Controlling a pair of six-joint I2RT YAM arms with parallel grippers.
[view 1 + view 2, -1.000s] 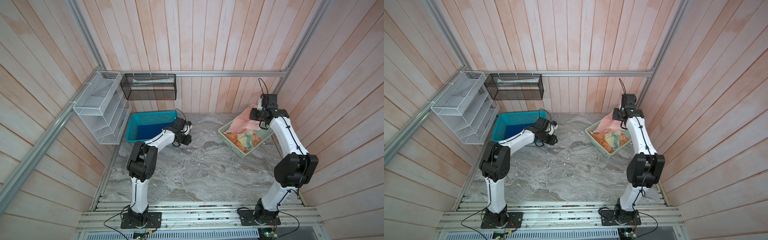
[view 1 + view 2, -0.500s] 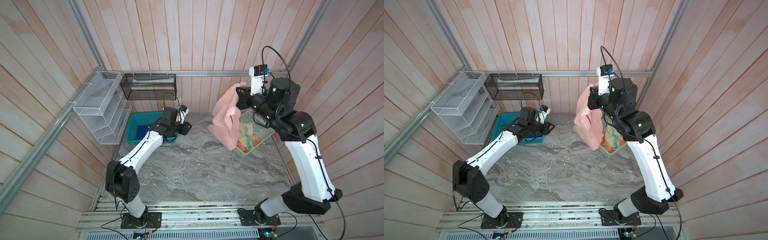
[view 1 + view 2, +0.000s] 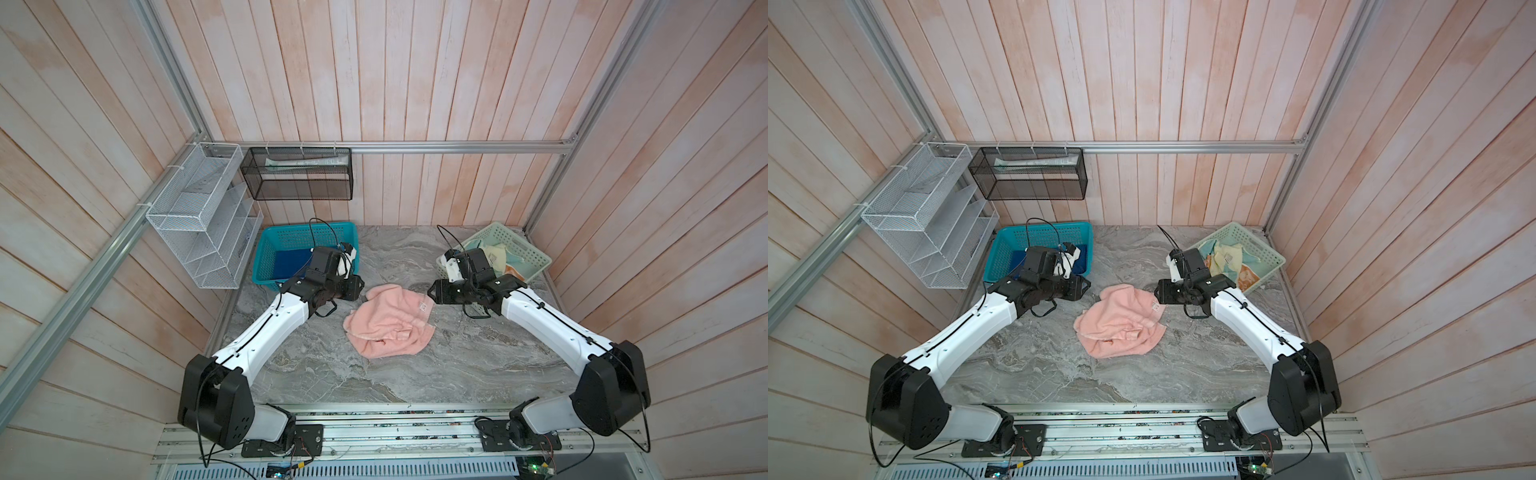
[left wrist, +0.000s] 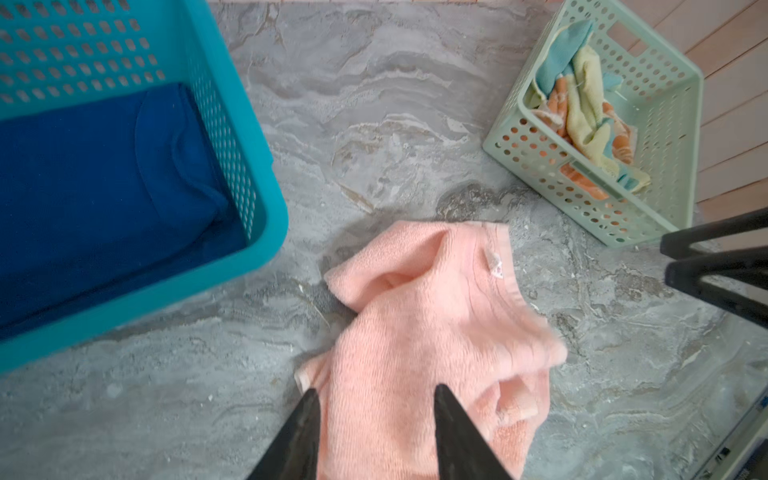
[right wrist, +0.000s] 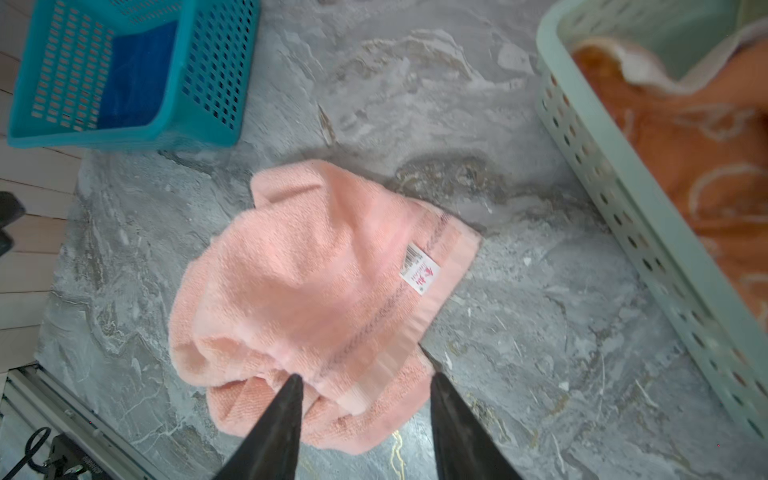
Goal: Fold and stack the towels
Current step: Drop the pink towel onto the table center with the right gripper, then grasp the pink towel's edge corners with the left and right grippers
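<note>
Salmon pink towel (image 3: pixel 388 326) lay crumpled mid-desk (image 3: pixel 457 374), white tag (image 5: pixel 419 270) up. My left jaws and right jaws hung part open at its opposite sides, gripping nothing. Blue towel (image 4: pixel 104 174) sat in teal basket (image 4: pixel 224 124); yellow towel (image 4: pixel 586 112) and orange towel (image 5: pixel 685 137) in pale green tray (image 4: pixel 540 162).

Soft, even light is filling both top views, with no glare. The wall planks (image 3: pixel 374 83) are bowing toward the frame edges. In the wrist views a faint shadow is hugging the pink towel (image 5: pixel 316 282). Its nearest folds are smearing with blur, and the pale green tray (image 5: pixel 648 232) beside it is going soft.
</note>
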